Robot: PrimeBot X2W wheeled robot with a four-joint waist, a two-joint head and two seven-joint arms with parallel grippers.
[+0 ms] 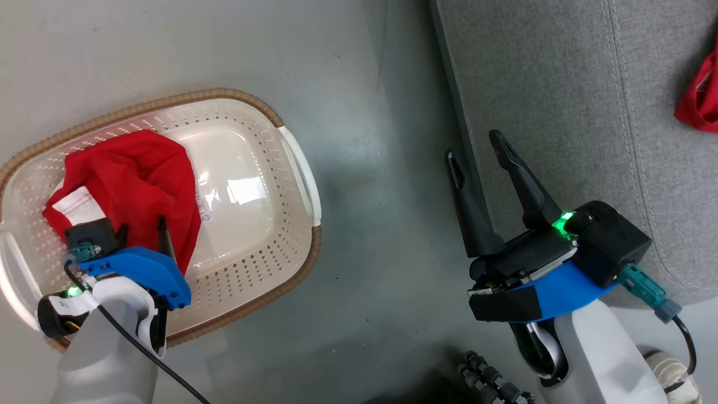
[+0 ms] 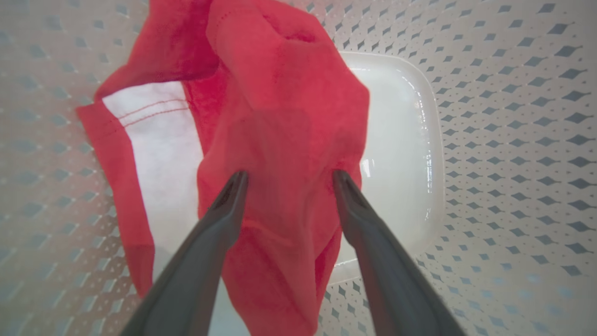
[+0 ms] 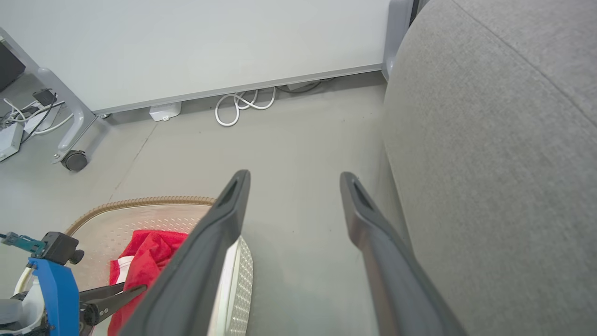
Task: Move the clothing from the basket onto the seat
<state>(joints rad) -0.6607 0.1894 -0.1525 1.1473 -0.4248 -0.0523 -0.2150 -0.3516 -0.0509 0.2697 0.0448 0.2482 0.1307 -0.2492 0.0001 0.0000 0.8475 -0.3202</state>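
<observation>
Half done — first garment on seat, upper right; second garment in basket, lower left, left claw spread astride it, nothing pinched — right claw spread, empty.

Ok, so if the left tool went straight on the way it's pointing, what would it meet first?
The red garment: its bunched fold sits right at the tips of the open left tool, apparently already touching them. Behind the cloth lies the floor of the basket, though depth is hard to judge.
</observation>
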